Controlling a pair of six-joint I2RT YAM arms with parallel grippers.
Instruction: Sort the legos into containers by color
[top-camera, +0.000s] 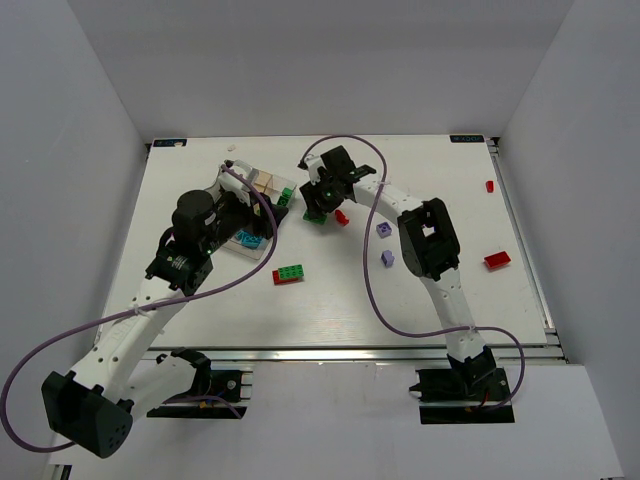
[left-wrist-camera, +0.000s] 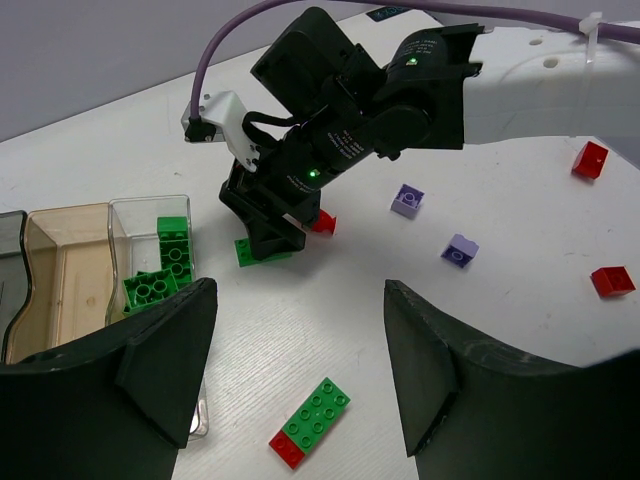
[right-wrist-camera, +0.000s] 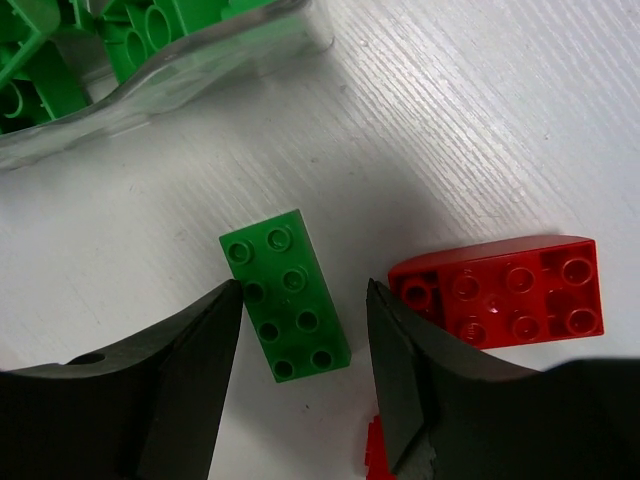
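My right gripper (right-wrist-camera: 303, 292) is open, low over the table, its fingers on either side of a green lego (right-wrist-camera: 285, 296) that lies flat. A red lego (right-wrist-camera: 500, 291) lies just right of it. In the top view this gripper (top-camera: 319, 203) hovers beside the clear tray (top-camera: 262, 183), whose end compartment holds green legos (left-wrist-camera: 160, 270). My left gripper (left-wrist-camera: 297, 300) is open and empty above the table by the tray, with a joined green-and-red lego (left-wrist-camera: 312, 420) below it. Cyan legos (top-camera: 245, 240) lie in a near compartment.
Two light purple legos (top-camera: 383, 229) (top-camera: 387, 258) lie right of centre. Two red legos (top-camera: 497, 260) (top-camera: 489, 186) lie near the right edge. The tray's brownish compartment (left-wrist-camera: 65, 270) is empty. The right arm (top-camera: 430, 240) crosses the middle of the table.
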